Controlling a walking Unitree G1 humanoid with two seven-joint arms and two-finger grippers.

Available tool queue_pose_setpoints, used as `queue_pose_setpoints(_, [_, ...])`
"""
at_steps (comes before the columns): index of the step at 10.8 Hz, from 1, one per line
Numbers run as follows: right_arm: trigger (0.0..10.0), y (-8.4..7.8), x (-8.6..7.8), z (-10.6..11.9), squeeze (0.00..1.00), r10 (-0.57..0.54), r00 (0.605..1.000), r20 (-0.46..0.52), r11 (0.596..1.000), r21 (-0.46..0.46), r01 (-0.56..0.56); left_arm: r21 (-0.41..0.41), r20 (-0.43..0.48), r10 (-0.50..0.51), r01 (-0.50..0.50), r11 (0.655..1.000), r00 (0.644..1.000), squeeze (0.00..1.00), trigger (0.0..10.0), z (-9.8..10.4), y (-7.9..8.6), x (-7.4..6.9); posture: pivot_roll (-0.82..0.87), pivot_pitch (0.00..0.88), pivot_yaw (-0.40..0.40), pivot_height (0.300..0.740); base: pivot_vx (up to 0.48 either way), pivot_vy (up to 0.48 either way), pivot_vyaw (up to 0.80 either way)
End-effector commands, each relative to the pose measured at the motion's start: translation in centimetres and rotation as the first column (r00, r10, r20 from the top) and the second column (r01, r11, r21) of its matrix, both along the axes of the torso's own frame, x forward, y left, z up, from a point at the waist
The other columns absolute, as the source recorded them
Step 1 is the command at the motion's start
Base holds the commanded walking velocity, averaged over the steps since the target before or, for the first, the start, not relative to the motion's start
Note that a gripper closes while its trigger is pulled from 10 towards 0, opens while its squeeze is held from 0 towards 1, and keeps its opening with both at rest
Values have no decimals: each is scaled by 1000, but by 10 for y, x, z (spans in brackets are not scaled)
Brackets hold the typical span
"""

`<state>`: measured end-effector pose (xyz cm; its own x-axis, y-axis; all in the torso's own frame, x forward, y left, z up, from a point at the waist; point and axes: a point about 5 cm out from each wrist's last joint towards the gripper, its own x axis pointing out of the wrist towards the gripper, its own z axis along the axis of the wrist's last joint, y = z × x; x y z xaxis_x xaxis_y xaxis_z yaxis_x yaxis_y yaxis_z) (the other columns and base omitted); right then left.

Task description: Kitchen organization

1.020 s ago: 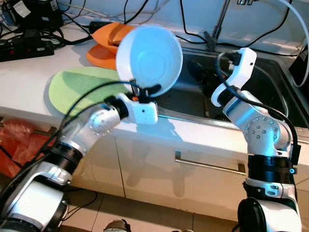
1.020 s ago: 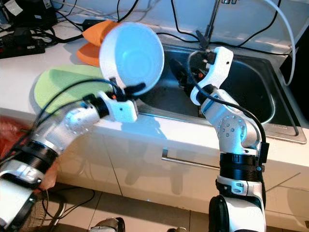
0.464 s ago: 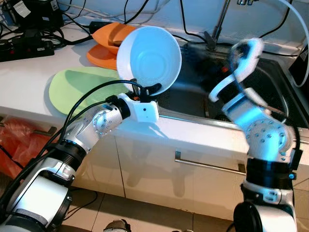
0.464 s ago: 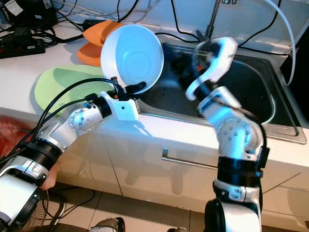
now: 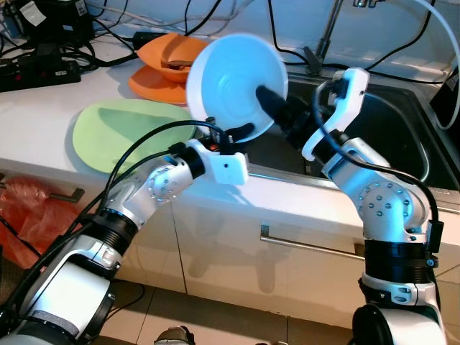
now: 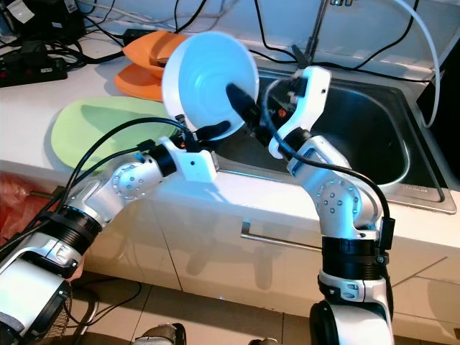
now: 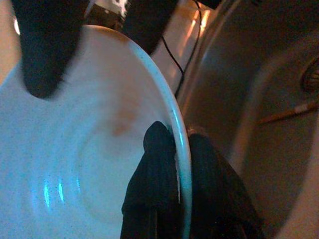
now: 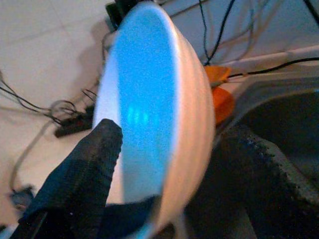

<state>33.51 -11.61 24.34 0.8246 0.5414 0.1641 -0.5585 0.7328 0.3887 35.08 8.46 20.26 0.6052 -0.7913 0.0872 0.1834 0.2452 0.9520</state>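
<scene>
Bowl (image 5: 238,85), white and tipped on edge, sits just above centre of my left eye view, over the near left corner of the sink (image 5: 402,136), its hollow facing toward me. My left gripper (image 5: 231,134) is clamped on its lower rim; in the left wrist view one black finger (image 7: 155,174) lies inside the bowl and the other behind the rim, pinching the wall between them. That arm rises from the lower left of the frame, elbow bent, forearm angled up and rightward, its white wrist block just above the counter (image 5: 43,115) edge.

My right arm stands at the right of the frame, shoulder low, elbow folded, forearm reaching up and leftward over the sink. Its right gripper (image 5: 279,111) straddles the bowl's right side with the fingers spread apart: one finger (image 8: 84,169) is in the hollow, the other outside behind the wall. I cannot tell from these views whether either of those fingers actually presses on the bowl.

On the counter at left lies a green plate (image 5: 118,133), and behind it, at upper centre-left, an orange dish (image 5: 164,61). Black cables (image 5: 108,29) trail along the top of the frame, and the faucet stem (image 5: 329,32) rises behind the sink.
</scene>
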Motion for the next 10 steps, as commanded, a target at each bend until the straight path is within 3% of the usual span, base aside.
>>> queue_pose_setpoints(1, [10000, 0, 4, 4, 0, -30, 999, 21, 999, -38, 31, -26, 62, -43, 45, 999, 997, 0, 510, 12, -9, -4, 64, 68, -47, 740, 0, 0, 0])
queue_pose_setpoints(4, [10000, -3, 11, 6, 0, -119, 992, 42, 990, -67, 121, -38, 67, -52, 55, 998, 996, 0, 667, 13, -10, -6, 66, 70, -47, 740, 0, 0, 0])
queue_pose_setpoints(5, [627, -9, 22, 9, 0, -209, 978, 27, 974, -85, 211, -26, 62, -64, 66, 997, 996, 0, 706, 8, -12, -9, 68, 70, -47, 740, 0, 0, 0])
queue_pose_setpoints(6, [0, -10, 25, 10, 0, -236, 972, 5, 967, -101, 235, -20, 58, -64, 66, 998, 996, 0, 784, 7, -12, -9, 70, 71, -47, 740, 0, 0, 0])
queue_pose_setpoints(10, [0, 2, 25, 22, 0, -241, 968, -61, 954, -197, 225, 4, 58, -52, 52, 999, 997, 0, 1255, 2, -10, -9, 60, 76, -52, 740, 0, 0, 0])
